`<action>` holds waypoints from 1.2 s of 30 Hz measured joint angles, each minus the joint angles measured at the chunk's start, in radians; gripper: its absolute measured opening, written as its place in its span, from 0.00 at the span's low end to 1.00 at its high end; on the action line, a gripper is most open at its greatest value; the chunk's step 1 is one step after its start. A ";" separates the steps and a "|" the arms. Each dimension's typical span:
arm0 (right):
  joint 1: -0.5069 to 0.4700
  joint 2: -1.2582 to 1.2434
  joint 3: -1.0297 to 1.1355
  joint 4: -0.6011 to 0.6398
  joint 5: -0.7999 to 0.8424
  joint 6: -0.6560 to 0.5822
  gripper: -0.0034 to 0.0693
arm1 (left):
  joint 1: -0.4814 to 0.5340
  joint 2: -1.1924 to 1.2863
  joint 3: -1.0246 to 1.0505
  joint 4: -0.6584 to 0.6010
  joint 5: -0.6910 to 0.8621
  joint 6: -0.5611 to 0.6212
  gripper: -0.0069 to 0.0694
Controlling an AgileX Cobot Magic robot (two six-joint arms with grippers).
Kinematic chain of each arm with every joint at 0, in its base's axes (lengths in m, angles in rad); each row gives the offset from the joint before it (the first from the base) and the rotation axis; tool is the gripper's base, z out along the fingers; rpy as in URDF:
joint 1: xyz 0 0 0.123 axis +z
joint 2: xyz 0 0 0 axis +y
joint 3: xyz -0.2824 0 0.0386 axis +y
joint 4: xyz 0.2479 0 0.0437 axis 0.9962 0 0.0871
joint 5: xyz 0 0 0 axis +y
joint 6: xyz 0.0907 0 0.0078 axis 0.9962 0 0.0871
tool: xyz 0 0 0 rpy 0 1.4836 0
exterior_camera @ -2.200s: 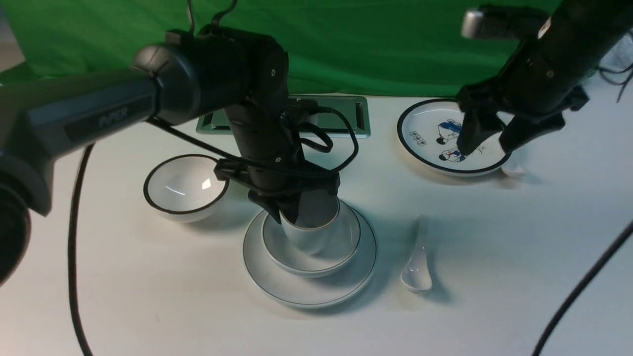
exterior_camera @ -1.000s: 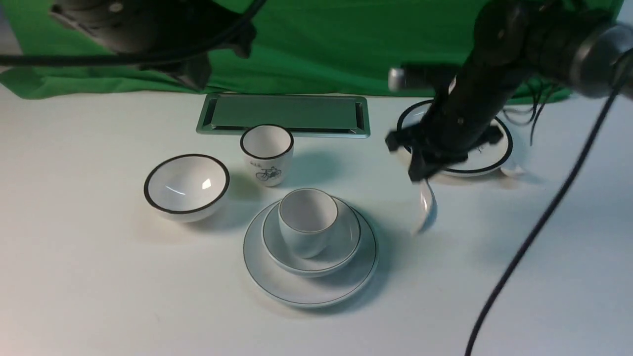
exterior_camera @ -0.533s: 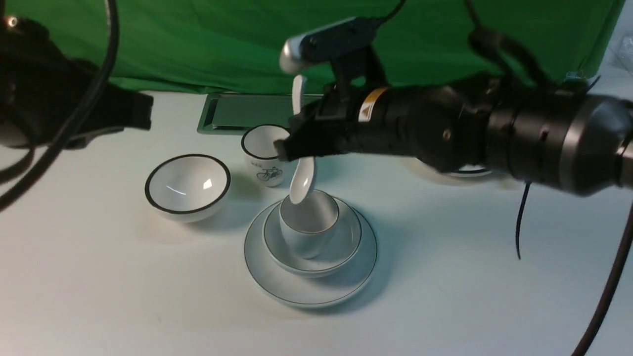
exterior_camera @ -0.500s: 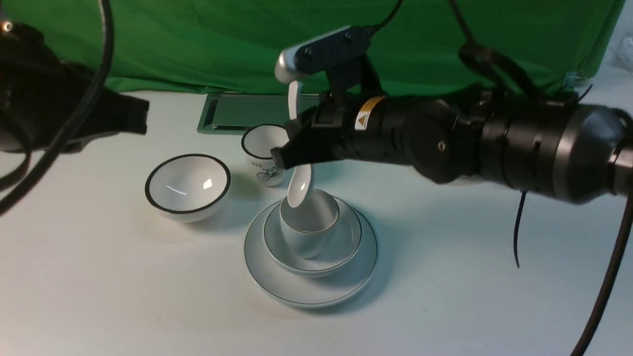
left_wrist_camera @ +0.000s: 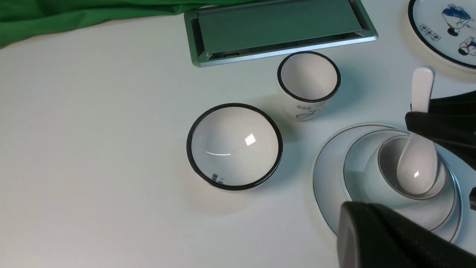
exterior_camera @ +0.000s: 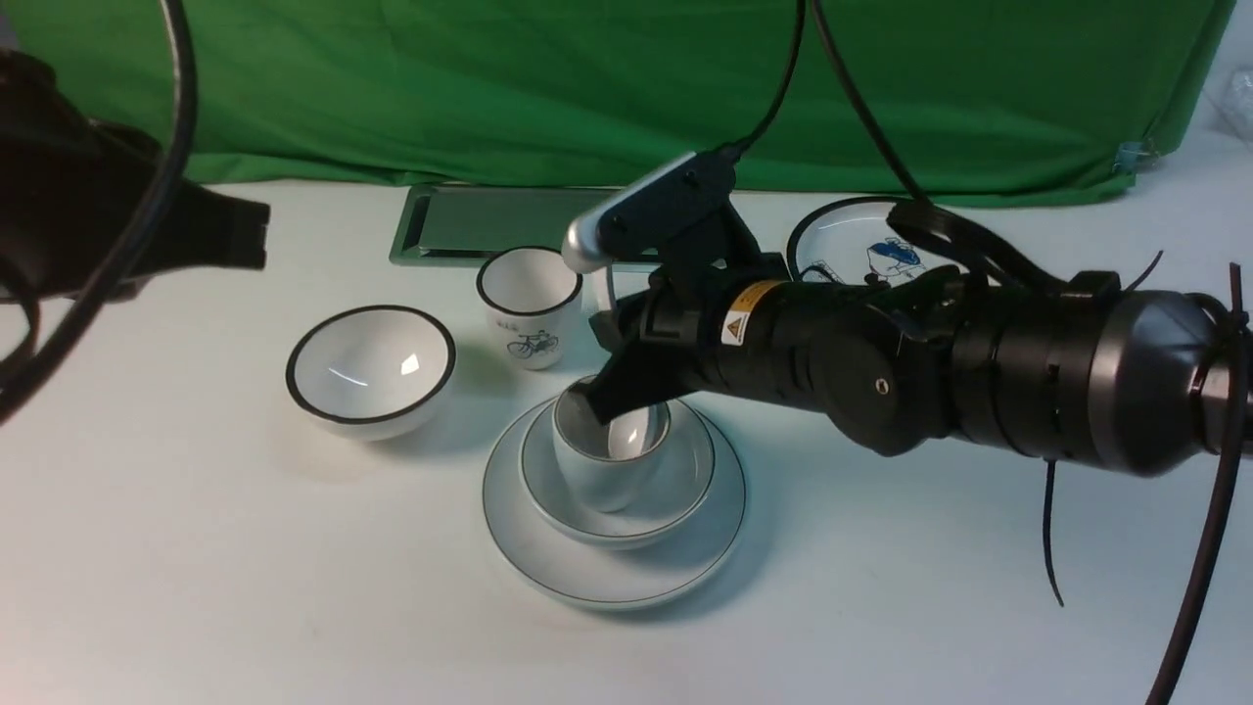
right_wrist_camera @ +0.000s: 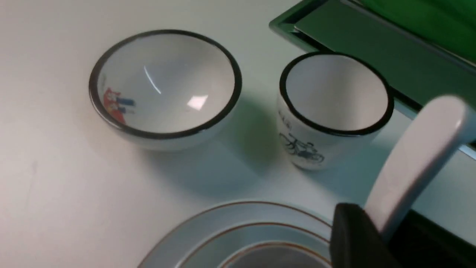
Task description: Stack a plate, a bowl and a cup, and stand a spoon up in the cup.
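- The spoon leans steeply, its scoop inside the cup.
- Its handle lies between the right gripper's fingers; whether they pinch it, I cannot tell.
- The left gripper is closed, farther off.

Light is bright and even; a small square glare sits at two o'clock inside the black-rimmed bowl, shadows soft.

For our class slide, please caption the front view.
The right gripper lowers a white spoon into the plain cup, stacked on bowl and plate.
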 joint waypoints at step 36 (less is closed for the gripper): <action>-0.392 -1.659 0.679 -0.075 0.383 0.213 0.08 | 0.000 -0.773 0.731 -0.058 -0.332 -0.073 0.09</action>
